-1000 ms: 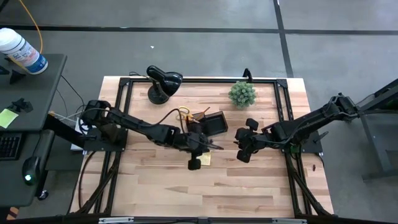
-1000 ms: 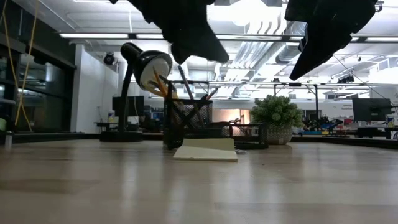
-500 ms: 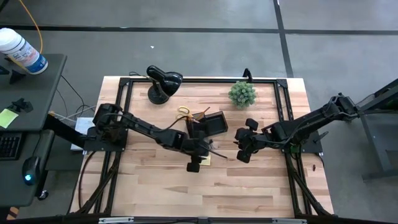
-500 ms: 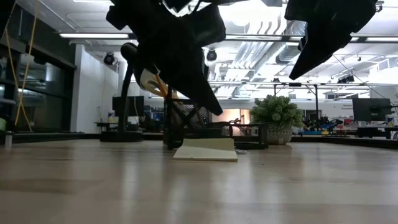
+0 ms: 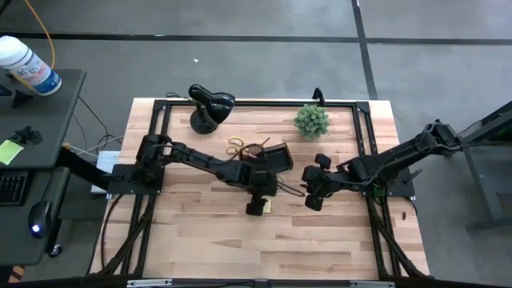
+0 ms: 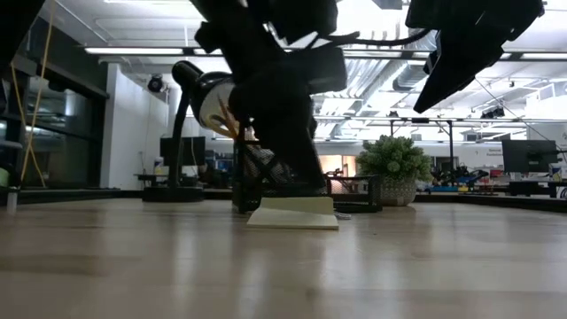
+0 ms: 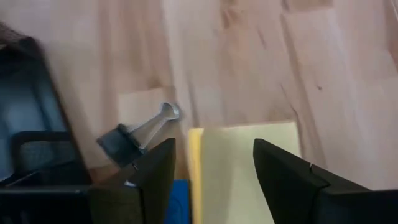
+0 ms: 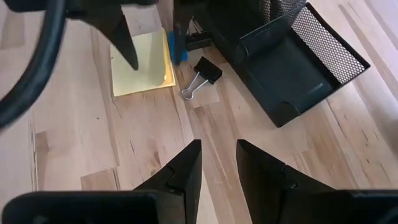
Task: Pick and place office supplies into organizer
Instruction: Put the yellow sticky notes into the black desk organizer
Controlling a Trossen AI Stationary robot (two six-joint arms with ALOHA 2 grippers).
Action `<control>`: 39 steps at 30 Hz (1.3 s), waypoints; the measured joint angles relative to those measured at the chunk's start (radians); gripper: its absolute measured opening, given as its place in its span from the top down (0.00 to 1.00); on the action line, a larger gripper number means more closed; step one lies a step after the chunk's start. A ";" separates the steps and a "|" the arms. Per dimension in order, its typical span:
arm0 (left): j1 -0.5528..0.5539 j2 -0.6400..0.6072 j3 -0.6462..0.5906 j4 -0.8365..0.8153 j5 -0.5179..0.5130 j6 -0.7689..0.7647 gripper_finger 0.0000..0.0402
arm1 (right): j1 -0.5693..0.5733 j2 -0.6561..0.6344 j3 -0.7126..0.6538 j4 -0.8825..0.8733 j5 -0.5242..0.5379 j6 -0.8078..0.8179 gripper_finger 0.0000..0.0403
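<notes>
Wood table (image 5: 320,240) holds organizer (image 5: 276,159) at frame center. Left gripper (image 7: 211,174), fingers apart, hangs over sticky pad (image 7: 245,168), binder clip (image 7: 134,134) beside it. Right gripper (image 8: 217,165) center-right, fingers apart w/ nothing between.

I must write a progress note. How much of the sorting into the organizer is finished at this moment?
Done: pens and scissors already stand in the organizer cup. In hand: nothing; the left gripper hangs with fingers open over the sticky-note pad. Left: the pad, the blue block and the binder clip lie on the table; the low tray looks empty. The right gripper waits beside them.
</notes>
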 joint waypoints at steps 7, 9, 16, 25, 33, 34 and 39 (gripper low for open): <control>-0.004 0.053 0.073 -0.113 0.006 0.067 0.56 | 0.002 0.000 -0.001 -0.006 -0.009 -0.004 0.76; -0.004 0.062 0.074 -0.139 -0.006 0.067 0.57 | 0.007 0.000 -0.001 -0.008 -0.004 -0.003 0.76; -0.004 0.075 0.073 -0.152 -0.025 0.066 0.57 | 0.018 0.000 -0.001 -0.001 0.002 0.003 0.76; -0.004 0.075 0.073 -0.153 -0.025 0.066 0.65 | 0.018 0.000 -0.001 -0.003 0.021 0.003 0.76; -0.004 0.075 0.073 -0.153 -0.033 0.065 0.96 | 0.018 0.000 -0.001 -0.003 0.028 0.002 0.76; -0.004 0.074 0.073 -0.153 -0.033 0.066 0.98 | 0.018 0.000 -0.001 -0.003 0.029 0.001 0.76; -0.004 0.074 0.073 -0.155 -0.022 0.066 0.99 | 0.018 0.000 -0.001 -0.004 0.036 0.000 0.76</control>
